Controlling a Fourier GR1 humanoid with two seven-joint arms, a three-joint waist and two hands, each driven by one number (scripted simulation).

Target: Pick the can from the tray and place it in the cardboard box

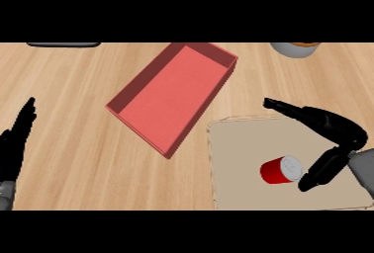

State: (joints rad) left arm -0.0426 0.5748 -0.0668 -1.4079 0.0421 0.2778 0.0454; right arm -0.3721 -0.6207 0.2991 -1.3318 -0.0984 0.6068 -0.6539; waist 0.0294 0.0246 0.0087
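The red can stood upright on the beige tray, unheld — right hand spread beside it. Risk: finger contact could push it away from the red box.

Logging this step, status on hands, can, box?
Right hand open beside the red can, which stands upright on the beige flat tray. Left hand open, resting at left edge. Red cardboard box unobstructed.
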